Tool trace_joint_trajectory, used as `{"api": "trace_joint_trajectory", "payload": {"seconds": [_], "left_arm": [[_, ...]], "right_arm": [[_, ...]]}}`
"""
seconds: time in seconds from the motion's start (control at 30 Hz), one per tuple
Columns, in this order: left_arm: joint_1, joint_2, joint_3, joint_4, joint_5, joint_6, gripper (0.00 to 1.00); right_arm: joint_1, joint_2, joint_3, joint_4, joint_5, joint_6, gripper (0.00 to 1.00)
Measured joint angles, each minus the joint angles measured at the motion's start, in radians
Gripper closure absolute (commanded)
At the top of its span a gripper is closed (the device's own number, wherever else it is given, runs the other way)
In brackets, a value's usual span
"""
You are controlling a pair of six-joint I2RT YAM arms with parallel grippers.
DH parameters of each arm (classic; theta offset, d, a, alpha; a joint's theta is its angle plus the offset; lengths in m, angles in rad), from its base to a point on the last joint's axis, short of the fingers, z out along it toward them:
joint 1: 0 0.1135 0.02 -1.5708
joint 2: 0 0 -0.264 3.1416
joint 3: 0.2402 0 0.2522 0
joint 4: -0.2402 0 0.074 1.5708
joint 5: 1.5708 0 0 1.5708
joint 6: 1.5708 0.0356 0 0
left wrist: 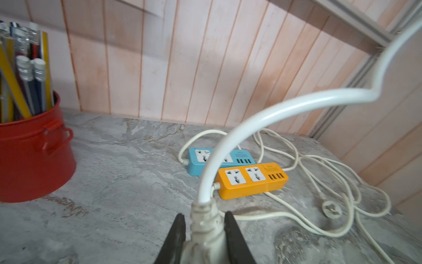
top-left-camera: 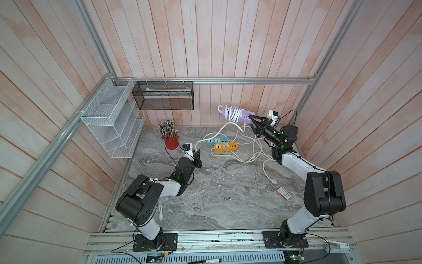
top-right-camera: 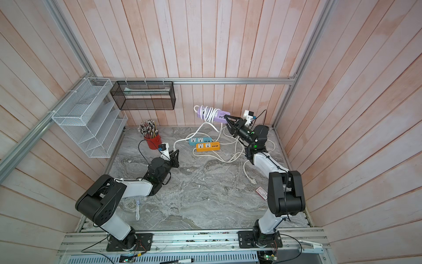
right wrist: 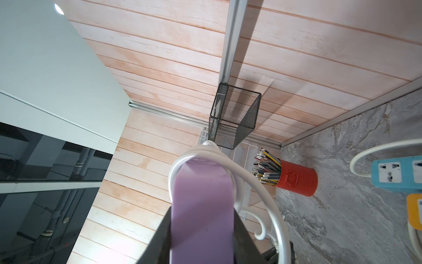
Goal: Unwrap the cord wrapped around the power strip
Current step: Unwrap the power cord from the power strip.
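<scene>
Purple power strip point(top-left-camera: 243, 113): held off the table, near back wall, above the blue and orange strips point(top-left-camera: 225, 146).
R gripper point(right wrist: 202, 213): clamped on strip's bare USB end, clear of the coil.
L gripper point(left wrist: 204, 216): pinching the plug point(left wrist: 205, 230), low near red cup point(left wrist: 34, 155).
Handling (est.): strip body rigid, light, smooth plastic, could slip if twisted. Cord point(top-left-camera: 233, 115) springy w/ coil memory, approx. 3–4 turns left. Best holds are bare end + moulded plug.
Long axis: approx. level, along back wall, straight out from R jaws. Cord-exit end points toward black mesh basket point(top-left-camera: 164, 96).
</scene>
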Motion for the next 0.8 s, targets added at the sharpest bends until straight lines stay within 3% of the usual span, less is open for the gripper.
{"api": "trace_joint_trajectory", "payload": {"seconds": [0.1, 0.2, 0.23, 0.27, 0.3, 0.8], "left_arm": [[0.008, 0.011, 0.047, -0.087, -0.048, -0.03, 0.77], [0.022, 0.016, 0.062, -0.162, -0.075, -0.073, 0.41], [0.024, 0.016, 0.064, -0.188, -0.084, -0.086, 0.27], [0.025, 0.016, 0.068, -0.215, -0.092, -0.1, 0.05], [0.027, 0.018, 0.073, -0.24, -0.096, -0.109, 0.0], [0.088, -0.028, 0.092, -0.398, -0.03, -0.246, 0.0]], "right_arm": [[0.0, -0.032, 0.015, -0.02, -0.002, -0.003, 0.77], [-0.002, -0.059, 0.03, -0.034, -0.003, -0.003, 0.77], [-0.003, -0.065, 0.034, -0.034, -0.005, -0.003, 0.77], [-0.004, -0.069, 0.035, -0.034, -0.007, -0.003, 0.77], [-0.005, -0.07, 0.037, -0.033, -0.007, -0.002, 0.77], [-0.007, -0.07, 0.037, -0.056, -0.01, -0.001, 0.77]]}}
